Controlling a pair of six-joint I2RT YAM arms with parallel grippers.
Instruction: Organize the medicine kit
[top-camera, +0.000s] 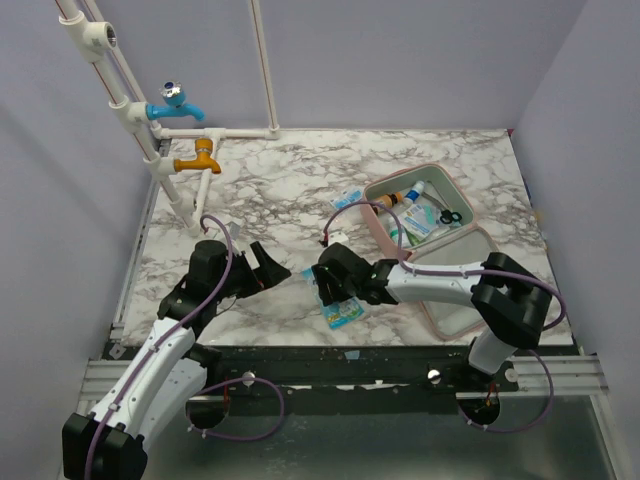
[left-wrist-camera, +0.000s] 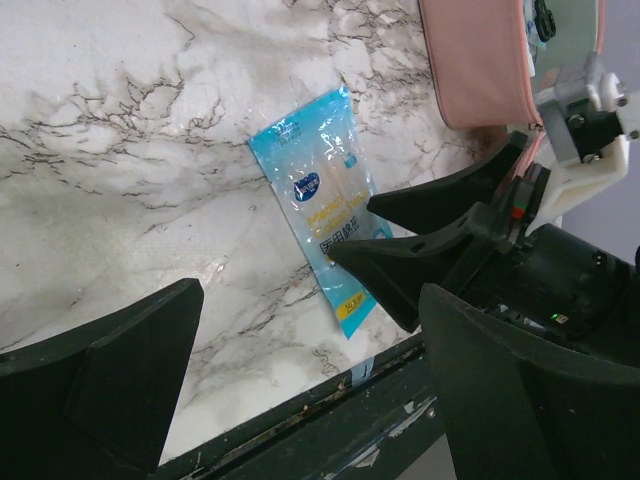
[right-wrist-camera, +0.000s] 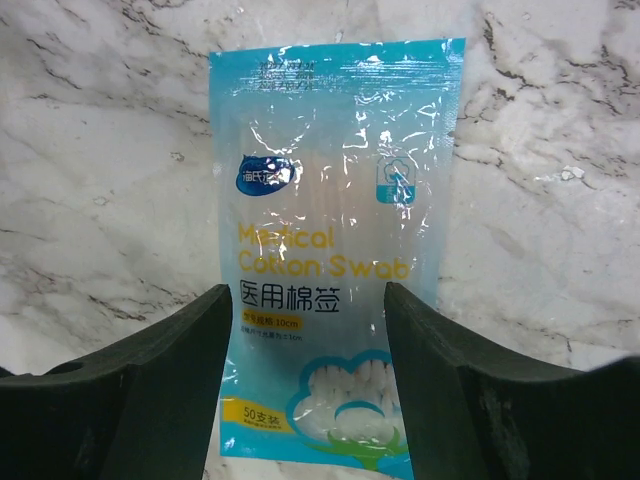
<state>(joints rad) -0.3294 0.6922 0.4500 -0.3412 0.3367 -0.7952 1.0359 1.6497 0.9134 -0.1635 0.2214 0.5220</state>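
The pink medicine kit (top-camera: 383, 222) lies open at the right of the marble table. Its far half holds small bottles, scissors and sachets; my right arm crosses its near half (top-camera: 455, 307). A blue-white cotton swab sachet (top-camera: 341, 311) lies flat on the marble left of the kit. My right gripper (top-camera: 335, 285) is open just over it, one finger on each side of the sachet (right-wrist-camera: 335, 230) in the right wrist view. My left gripper (top-camera: 262, 268) is open and empty to the left of it. The left wrist view shows the sachet (left-wrist-camera: 320, 215) and the kit's pink side (left-wrist-camera: 475, 60).
A second blue-white sachet (top-camera: 350, 198) lies beside the kit's left edge. A white pipe frame with a blue tap (top-camera: 175, 100) and an orange tap (top-camera: 200, 158) stands at the back left. The table's dark front rail (left-wrist-camera: 330, 410) runs close under my left gripper.
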